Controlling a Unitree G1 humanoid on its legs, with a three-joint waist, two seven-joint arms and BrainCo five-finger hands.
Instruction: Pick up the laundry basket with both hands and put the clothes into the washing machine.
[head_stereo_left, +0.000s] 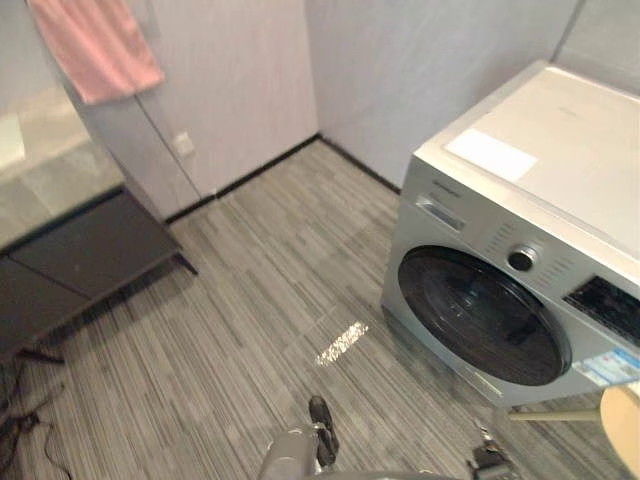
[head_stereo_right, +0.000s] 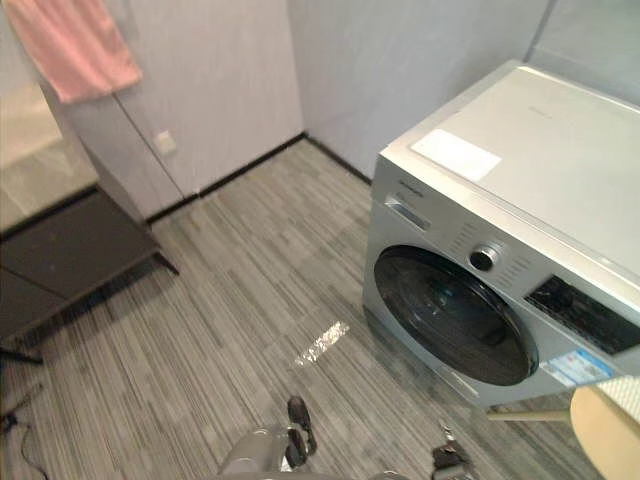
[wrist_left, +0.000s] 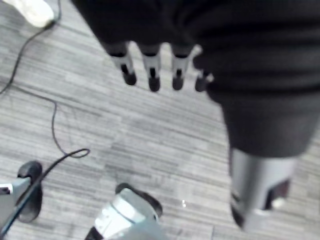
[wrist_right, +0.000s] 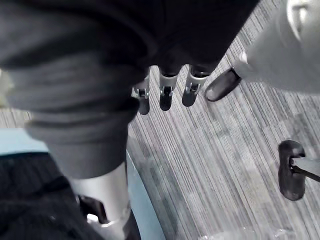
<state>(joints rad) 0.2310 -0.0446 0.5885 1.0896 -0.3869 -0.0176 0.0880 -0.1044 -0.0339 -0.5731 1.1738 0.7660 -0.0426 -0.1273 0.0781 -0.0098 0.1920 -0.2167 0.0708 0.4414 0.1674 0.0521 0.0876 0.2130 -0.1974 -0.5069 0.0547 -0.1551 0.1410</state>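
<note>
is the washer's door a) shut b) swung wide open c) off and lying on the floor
a: the round dark door sits flush against the front of the washing machine.

Soft, fairly bright indoor light fills the room, and no shadows have hard edges. A small white patch of glare (head_stereo_left: 341, 343) shines on the striped grey floor (head_stereo_left: 250, 300), near and just left of the washing machine (head_stereo_left: 470, 240). The machine's pale top (head_stereo_left: 570, 150) is the brightest surface, almost washed out. Its round door glass (head_stereo_left: 483, 315) stays dark, with faint reflections. At the far left, a low dark cabinet (head_stereo_left: 80, 250) casts a soft shadow underneath. A pink towel (head_stereo_left: 95, 45) above it is evenly lit.
</note>
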